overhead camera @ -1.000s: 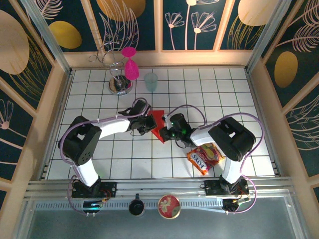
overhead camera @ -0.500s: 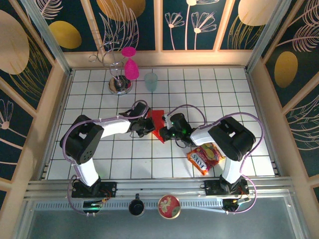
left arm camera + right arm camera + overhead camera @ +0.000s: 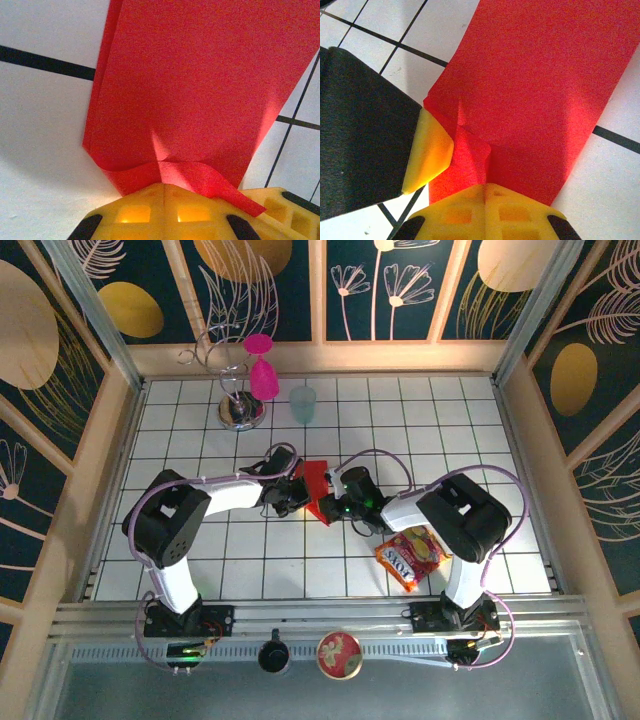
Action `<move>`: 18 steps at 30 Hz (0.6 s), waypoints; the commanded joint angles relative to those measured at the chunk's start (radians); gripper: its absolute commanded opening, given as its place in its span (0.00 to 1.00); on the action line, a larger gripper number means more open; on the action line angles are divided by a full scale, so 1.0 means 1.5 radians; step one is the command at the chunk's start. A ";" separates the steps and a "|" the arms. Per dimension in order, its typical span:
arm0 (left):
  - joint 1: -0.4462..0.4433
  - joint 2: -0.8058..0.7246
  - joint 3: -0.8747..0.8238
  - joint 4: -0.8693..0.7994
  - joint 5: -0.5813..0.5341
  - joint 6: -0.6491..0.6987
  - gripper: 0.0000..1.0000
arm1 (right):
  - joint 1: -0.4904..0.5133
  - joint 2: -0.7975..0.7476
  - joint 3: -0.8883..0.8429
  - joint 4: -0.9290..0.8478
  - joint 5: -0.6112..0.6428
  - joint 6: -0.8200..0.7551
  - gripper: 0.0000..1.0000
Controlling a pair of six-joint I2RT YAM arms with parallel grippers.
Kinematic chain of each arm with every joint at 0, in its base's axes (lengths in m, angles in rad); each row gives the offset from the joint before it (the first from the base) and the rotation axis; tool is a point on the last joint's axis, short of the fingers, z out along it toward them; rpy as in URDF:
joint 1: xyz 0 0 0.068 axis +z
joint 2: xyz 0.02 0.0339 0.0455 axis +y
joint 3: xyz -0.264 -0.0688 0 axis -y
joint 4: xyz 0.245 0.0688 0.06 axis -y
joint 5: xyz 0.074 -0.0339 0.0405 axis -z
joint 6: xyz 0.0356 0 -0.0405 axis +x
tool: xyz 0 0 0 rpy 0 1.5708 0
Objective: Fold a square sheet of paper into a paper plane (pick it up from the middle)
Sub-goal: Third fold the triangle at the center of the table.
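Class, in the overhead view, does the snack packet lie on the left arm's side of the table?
No, the snack packet lies on the right half, next to the right arm.

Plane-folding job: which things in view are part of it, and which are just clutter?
Part of the job:
- red paper
- left tool, shut on the paper
- right tool, shut on the paper

Lying about:
- snack packet
- pink goblet
- pale cup
- wire stand
- round red disc at the front edge

Right end effector (image 3: 485, 186) pinching creased red paper (image 3: 540, 85) over tiled table (image 3: 620, 170).
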 commanded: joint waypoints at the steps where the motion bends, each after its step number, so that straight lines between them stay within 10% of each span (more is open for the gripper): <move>1: -0.003 0.018 -0.003 -0.022 -0.012 0.005 0.05 | -0.007 0.024 0.000 -0.051 0.011 0.011 0.00; 18: -0.002 0.023 -0.010 -0.021 -0.024 0.005 0.04 | -0.085 -0.138 0.040 -0.203 -0.004 0.141 0.39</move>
